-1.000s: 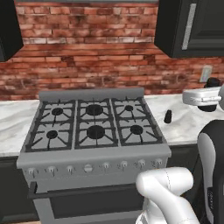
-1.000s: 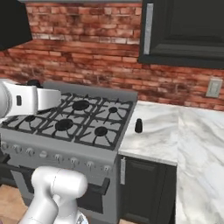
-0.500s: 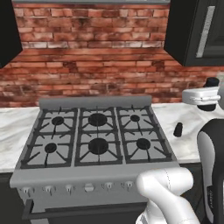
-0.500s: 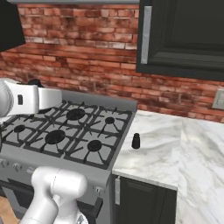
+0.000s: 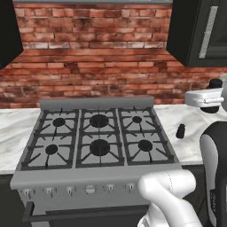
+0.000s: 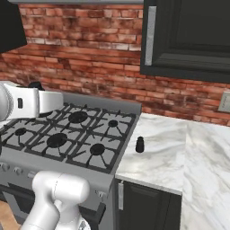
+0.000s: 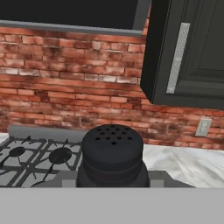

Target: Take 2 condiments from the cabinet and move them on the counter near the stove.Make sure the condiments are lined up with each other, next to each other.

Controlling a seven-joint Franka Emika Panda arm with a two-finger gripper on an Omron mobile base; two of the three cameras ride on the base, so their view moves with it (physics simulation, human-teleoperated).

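Two black condiment shakers are in play: one shaker [image 7: 112,154] sits clamped in the closed gripper [image 7: 112,177], held in the air in front of the right end of the stove [image 5: 97,137]. The other shaker [image 6: 139,144] stands upright on the marble counter [image 6: 179,157], just beside the stove's right edge, below the dark cabinet [image 6: 188,38].
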